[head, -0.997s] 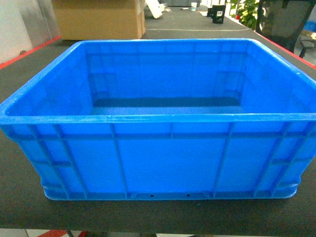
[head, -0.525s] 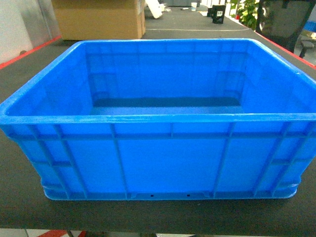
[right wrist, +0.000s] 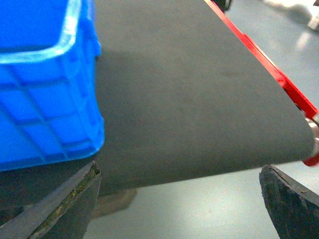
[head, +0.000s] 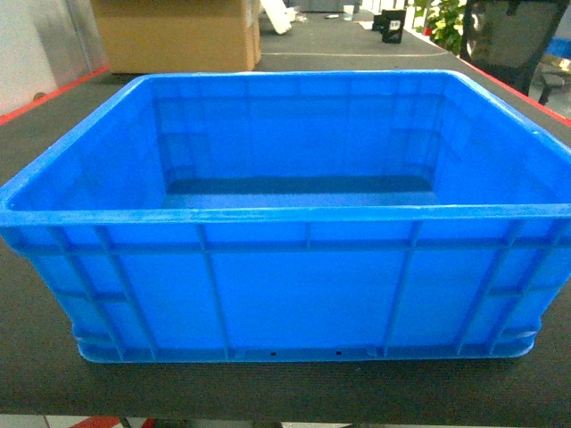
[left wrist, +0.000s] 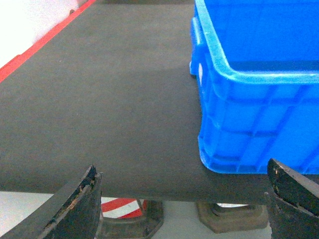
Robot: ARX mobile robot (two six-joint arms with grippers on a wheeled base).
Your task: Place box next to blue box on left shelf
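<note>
The box (head: 285, 223) sits empty on the dark desk (left wrist: 99, 99), near its front edge. Both jaws stand wide apart, 1 at each near corner, holding nothing. With 2 uneven grips, the box could tilt or slide off.

Box (head: 285, 285) corners cut off at frame edges; cardboard carton (head: 178, 31) top cropped.

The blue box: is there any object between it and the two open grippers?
Nothing visible. The left gripper faces the box across bare dark mat, and the right gripper likewise. Both are open and short of the box's near corners.
</note>
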